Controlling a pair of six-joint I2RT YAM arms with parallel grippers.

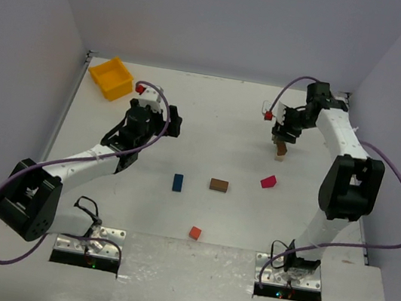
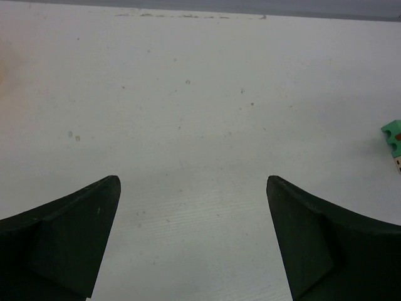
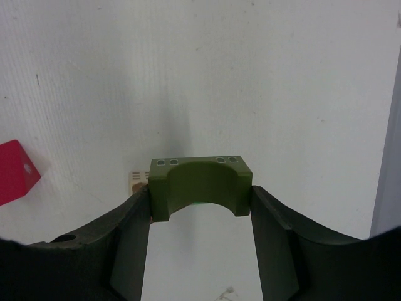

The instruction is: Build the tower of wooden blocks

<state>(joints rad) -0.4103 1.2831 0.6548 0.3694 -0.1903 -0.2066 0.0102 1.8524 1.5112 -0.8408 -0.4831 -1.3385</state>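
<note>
Right pincer (image 3: 200,194) around arch (image 3: 200,175), wall (image 3: 388,157) rightward

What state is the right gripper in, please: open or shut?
Shut on the green arch block; the right gripper clamps both its ends.

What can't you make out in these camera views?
Pale natural wooden block: right wrist view, mostly hidden behind the green wooden arch block.
Green piece: left wrist view, cut off by the right edge.
Magenta wooden block: right wrist view, cut by the left edge.
Right gripper: top view, its hold too small to judge.
</note>
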